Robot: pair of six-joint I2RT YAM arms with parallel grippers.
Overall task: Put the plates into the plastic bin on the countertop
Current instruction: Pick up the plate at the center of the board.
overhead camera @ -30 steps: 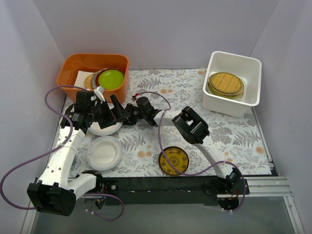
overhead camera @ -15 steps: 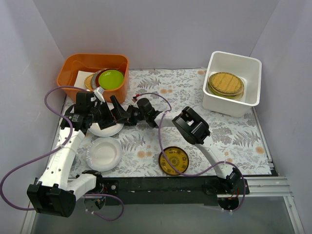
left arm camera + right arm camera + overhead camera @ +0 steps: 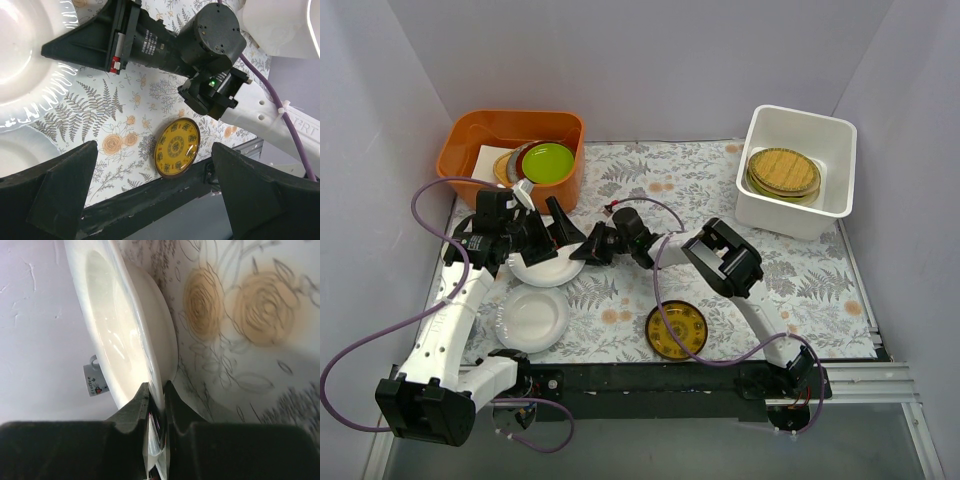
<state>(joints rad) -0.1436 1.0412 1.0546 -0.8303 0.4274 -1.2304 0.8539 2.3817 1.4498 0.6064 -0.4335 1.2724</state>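
A plain white plate (image 3: 542, 270) lies on the countertop (image 3: 790, 280) at the left. My right gripper (image 3: 576, 253) is shut on its right rim. In the right wrist view the fingers pinch the thin rim of that plate (image 3: 117, 325) at my right gripper (image 3: 158, 390). My left gripper (image 3: 552, 232) hovers open well above the same plate, with nothing between its fingers (image 3: 60, 185). A second white plate (image 3: 532, 318) lies nearer the front. An amber patterned plate (image 3: 677, 330) rests by the front edge. The plastic bin (image 3: 798, 215) at the back right holds stacked plates, a yellow woven-look one (image 3: 784, 170) on top.
An orange tub (image 3: 470, 150) at the back left holds a stack topped by a lime-green plate (image 3: 549, 162). Purple cables loop beside both arms. The black front rail (image 3: 650, 378) borders the countertop, and grey walls close in on three sides.
My right gripper has closed onto the white plate's rim and the right arm has shifted slightly to the right. The left gripper stays open in place.
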